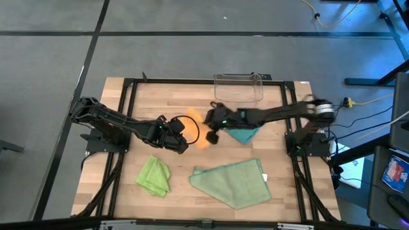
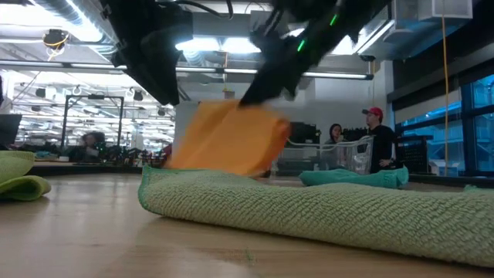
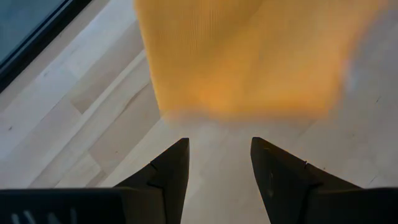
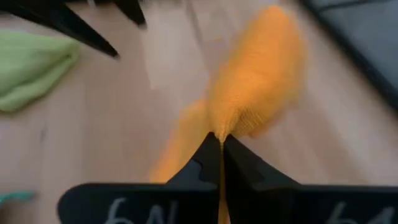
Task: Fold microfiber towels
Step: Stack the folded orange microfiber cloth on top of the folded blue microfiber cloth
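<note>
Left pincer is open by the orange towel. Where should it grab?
Probably the free edge of the orange towel directly ahead of the open left pincer, approached head-on. The right pincer has pinched another part and lifted it, so this edge hangs clear of the table.

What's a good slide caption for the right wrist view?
Right gripper pinches the orange towel above the wooden table, lime green towel off to one side.

Bare table (image 1: 134, 105) behind the left arm; front centre blocked by sage towel (image 1: 233, 182) and lime towel (image 1: 154, 176). Clear bin (image 1: 238, 87) and teal towel (image 1: 245, 134) crowd the back right.
</note>
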Robot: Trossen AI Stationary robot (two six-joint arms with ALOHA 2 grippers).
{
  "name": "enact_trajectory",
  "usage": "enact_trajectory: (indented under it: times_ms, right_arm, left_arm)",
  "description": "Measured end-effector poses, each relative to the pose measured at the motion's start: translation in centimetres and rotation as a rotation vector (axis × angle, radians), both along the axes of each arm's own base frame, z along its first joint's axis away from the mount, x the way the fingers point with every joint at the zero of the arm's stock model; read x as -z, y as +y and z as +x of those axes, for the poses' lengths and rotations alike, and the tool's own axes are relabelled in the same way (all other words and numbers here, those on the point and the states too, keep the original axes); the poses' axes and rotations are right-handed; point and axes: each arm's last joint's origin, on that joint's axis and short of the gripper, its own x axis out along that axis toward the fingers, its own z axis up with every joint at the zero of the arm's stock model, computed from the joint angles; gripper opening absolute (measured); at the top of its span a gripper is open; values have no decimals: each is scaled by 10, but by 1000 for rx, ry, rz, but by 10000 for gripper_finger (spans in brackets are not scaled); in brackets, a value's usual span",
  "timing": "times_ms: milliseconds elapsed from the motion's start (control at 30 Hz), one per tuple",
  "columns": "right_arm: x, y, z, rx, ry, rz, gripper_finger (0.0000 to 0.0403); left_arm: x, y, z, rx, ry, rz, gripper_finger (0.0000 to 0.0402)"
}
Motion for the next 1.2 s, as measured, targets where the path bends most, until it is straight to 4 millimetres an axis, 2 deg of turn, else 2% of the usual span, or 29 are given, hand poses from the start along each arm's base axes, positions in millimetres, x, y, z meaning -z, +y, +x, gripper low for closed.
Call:
enact_trajectory:
  times_ms: [100, 167, 267, 367, 600, 900, 1033, 1100, 1200]
  right_arm:
    - [-45, 4, -32, 6, -28, -44, 4]
    - [-67, 6, -54, 20, -34, -55, 3]
    - [-87, 10, -82, 43, -30, -45, 2]
    - [-97, 13, -103, 60, -11, -11, 2]
    - [-94, 20, -129, 96, 130, 58, 2]
    - [-87, 30, -123, -104, 192, 113, 2]
    - [-82, 28, -127, -109, 262, 90, 2]
    - [-69, 22, -130, -66, 305, 68, 2]
    - [-32, 6, -135, 3, 391, 41, 2]
  left_arm:
    - [0, 0, 0, 0, 0, 0, 164]
    - [0, 0, 0, 0, -1, 0, 164]
    - [0, 0, 0, 0, 0, 0, 164]
    - [0, 0, 0, 0, 0, 0, 164]
    - [0, 0, 0, 0, -1, 0, 164]
    - [0, 0, 0, -2, -4, 2, 164]
    - [0, 0, 1, -3, -9, 2, 164]
    - [0, 0, 1, -3, -10, 2, 164]
    - [0, 0, 1, -4, -10, 4, 164]
